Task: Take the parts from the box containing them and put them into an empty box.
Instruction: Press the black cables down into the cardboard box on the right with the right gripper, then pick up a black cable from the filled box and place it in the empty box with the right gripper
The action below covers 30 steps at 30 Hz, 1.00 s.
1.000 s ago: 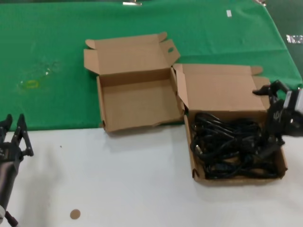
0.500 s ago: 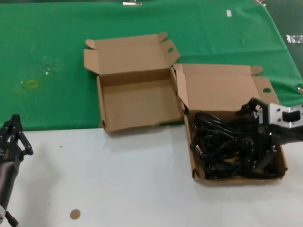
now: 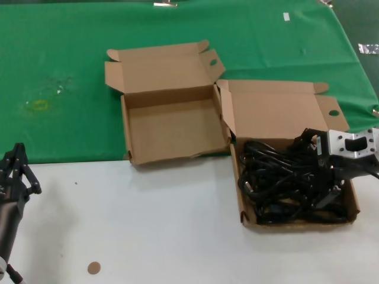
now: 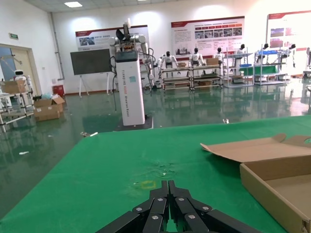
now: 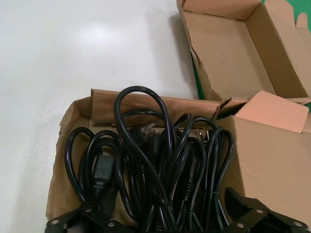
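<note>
The parts (image 3: 278, 177) are black looped power cords piled in the box containing them (image 3: 296, 225), at the right on the white table. My right gripper (image 3: 323, 170) is low over the right side of that pile. In the right wrist view it (image 5: 160, 208) is open, a finger on each side of several cords (image 5: 155, 160) and closed on none. The empty box (image 3: 172, 127) lies open to the left on the green cloth, its lid folded back. My left gripper (image 3: 18, 168) stays shut at the front left edge, holding nothing; its (image 4: 168, 187) fingers meet in the left wrist view.
The two boxes touch at their adjoining corners (image 5: 221, 104). The cord box's lid (image 3: 278, 109) lies folded back behind it. A small brown disc (image 3: 93, 268) lies on the white table at the front left. The green cloth (image 3: 59, 71) covers the far half.
My right gripper has moved left from the box's right edge and come down into the cord pile. The left arm has barely shifted.
</note>
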Each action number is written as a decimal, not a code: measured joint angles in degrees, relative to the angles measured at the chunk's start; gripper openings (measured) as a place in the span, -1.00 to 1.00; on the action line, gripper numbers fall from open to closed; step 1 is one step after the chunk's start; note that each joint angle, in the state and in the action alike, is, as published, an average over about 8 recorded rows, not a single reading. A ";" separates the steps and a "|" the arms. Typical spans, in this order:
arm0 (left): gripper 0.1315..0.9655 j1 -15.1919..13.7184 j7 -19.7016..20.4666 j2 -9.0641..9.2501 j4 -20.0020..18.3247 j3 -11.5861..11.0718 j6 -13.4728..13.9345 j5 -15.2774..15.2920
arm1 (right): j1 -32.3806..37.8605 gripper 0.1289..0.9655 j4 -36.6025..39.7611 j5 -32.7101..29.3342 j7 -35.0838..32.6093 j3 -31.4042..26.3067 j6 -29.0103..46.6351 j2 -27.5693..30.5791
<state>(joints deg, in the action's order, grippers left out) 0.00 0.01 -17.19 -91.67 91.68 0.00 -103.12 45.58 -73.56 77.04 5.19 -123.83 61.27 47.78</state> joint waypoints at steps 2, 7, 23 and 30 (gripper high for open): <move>-0.95 0.00 0.00 0.00 0.00 0.00 0.00 0.00 | -0.09 0.62 0.07 -0.39 -0.13 0.43 0.33 -0.18; -0.95 0.00 0.00 0.00 0.00 0.00 0.00 0.00 | -0.58 0.58 -0.17 -1.16 -0.16 1.46 1.02 -0.33; -0.95 0.00 0.00 0.00 0.00 0.00 0.00 0.00 | -2.18 -0.34 -1.43 -2.11 -0.05 4.07 1.93 -0.65; -0.95 0.00 0.00 0.00 0.00 0.00 0.00 0.00 | -2.28 -0.61 -2.56 -2.23 0.72 5.02 2.49 -0.41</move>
<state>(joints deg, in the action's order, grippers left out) 0.00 0.01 -17.19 -91.67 91.68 0.00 -103.12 43.30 -76.12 74.81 5.90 -118.81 63.76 47.37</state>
